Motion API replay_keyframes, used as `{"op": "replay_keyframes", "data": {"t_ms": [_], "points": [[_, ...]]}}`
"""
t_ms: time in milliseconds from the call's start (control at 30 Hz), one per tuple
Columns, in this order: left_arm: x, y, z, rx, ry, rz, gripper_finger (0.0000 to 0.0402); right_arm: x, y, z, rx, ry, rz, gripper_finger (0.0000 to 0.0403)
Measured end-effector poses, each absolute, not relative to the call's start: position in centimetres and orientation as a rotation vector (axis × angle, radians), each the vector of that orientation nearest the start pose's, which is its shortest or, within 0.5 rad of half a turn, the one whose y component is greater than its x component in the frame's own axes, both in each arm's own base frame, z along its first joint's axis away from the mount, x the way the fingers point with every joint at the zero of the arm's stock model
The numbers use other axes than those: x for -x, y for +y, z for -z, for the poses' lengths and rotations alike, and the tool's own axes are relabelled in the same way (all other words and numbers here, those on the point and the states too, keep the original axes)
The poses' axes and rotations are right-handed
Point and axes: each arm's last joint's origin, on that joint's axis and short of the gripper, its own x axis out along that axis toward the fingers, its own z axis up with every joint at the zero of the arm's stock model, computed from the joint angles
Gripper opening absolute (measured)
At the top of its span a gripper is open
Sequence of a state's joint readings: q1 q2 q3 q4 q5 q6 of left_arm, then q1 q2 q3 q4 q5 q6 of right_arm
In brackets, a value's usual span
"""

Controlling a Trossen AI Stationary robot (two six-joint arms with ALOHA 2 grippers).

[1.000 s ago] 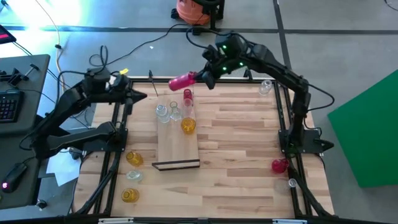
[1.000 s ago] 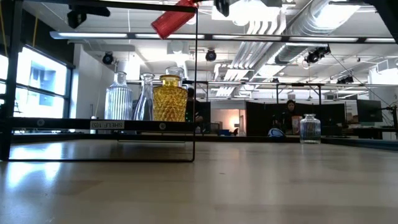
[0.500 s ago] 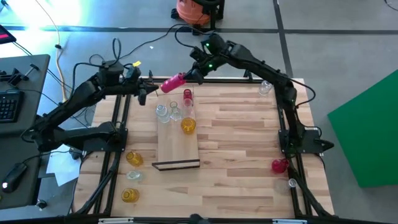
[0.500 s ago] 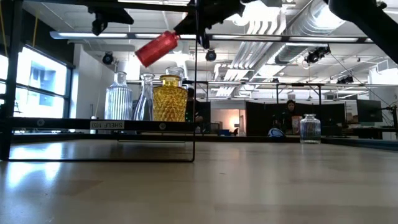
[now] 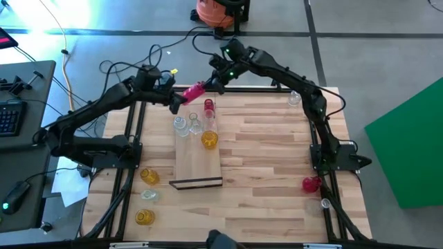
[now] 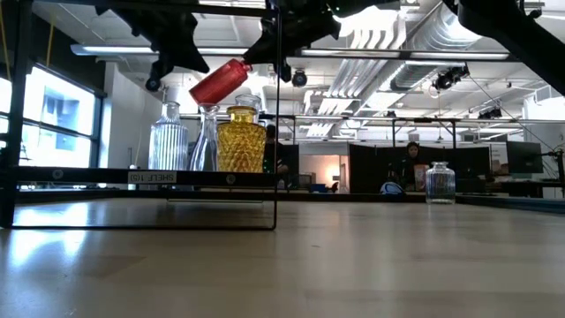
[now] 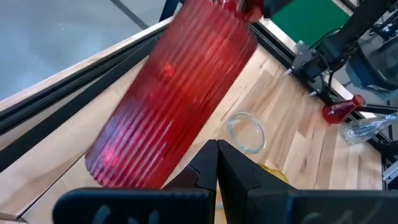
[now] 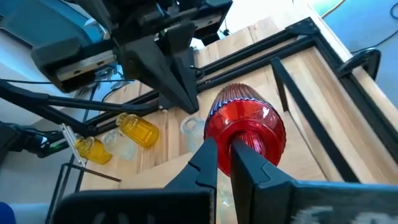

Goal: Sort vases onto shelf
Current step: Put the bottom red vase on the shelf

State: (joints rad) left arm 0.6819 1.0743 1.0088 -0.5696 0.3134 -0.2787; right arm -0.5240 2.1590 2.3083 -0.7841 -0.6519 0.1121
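**Red vase held aloft between two hands, above the far end of the shelf**

Above the surface (image 5: 263, 152), at about 12 o'clock from the shelf (image 5: 199, 162) in the high view, the right hand (image 5: 210, 84) grips a ribbed red vase (image 5: 193, 91) by its narrow neck, its fingers pinched tight on the glass. The vase hangs clear of everything, tilted, with its base pointing toward 9 o'clock. The left hand (image 5: 178, 102) faces it from that side, fingers pressed together and holding nothing, its tips just beside the vase's base; whether they touch cannot be told. In the low view the vase (image 6: 221, 81) slants down to the left above the vases standing on the shelf.

On the shelf's far end stand three clear vases (image 5: 181, 125), an amber vase (image 5: 209, 140) and a second red vase (image 5: 209, 105). Off the shelf, at about 8 o'clock from it, two amber vases (image 5: 149, 176) and a clear one (image 5: 149, 196) lie near the surface's left edge. At about 4 o'clock, a red vase (image 5: 311, 184) and a clear one (image 5: 325, 204) lie by the right edge. Another clear vase (image 5: 295, 97) stands at about 2 o'clock.
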Motion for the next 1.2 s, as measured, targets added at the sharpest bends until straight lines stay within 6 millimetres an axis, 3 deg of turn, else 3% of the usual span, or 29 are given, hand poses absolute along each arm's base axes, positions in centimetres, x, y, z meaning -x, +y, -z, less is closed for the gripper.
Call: {"op": "replay_keyframes", "data": {"t_ms": [233, 667, 933, 1200], "points": [[-17.5, 13.1, -32.4, 0.578, 0.507, -0.439, 0.0000, -42.5, -22.3, -34.7, -0.451, 0.596, -0.084, 0.0000], [-15.2, 12.4, -34.2, 0.572, 0.406, -0.484, 0.0000, -42.7, -22.3, -35.0, -0.408, 0.567, -0.087, 0.0000], [-14.7, 12.1, -34.5, 0.563, 0.387, -0.483, 0.0000, -41.0, -21.9, -38.2, -0.370, 0.534, -0.038, 0.0000], [-14.7, 12.1, -34.5, 0.556, 0.390, -0.483, 0.0000, -37.4, -20.4, -40.6, -0.303, 0.659, 0.124, 0.0000]]}}
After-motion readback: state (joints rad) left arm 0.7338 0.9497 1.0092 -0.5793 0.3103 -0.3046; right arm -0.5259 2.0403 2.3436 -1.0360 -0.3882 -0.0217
